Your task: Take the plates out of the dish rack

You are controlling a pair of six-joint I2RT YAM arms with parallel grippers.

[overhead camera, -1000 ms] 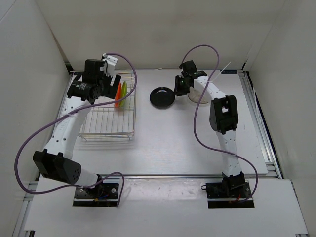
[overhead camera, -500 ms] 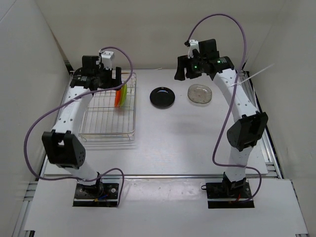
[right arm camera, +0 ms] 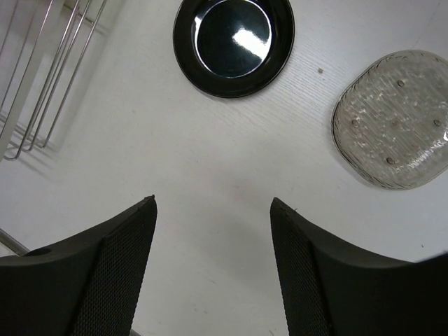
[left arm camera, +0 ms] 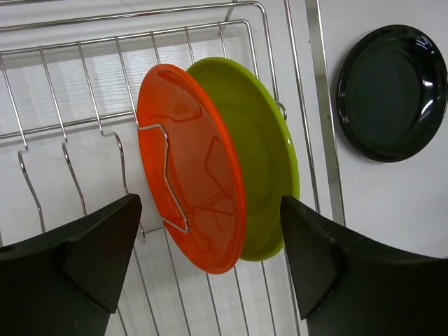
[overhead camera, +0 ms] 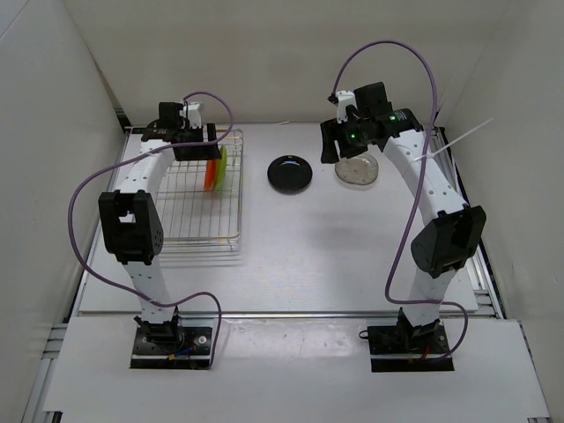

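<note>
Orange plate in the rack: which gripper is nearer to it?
Left. The left gripper hangs open above the orange plate in the dish rack; the right gripper is outside the rack, over the table between the black plate and the clear plate.

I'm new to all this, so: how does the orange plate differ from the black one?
The orange plate stands on edge; the black plate lies flat. The orange plate sits in the dish rack; the black plate rests on the table outside it. Both are round, shallow and glossy.
</note>
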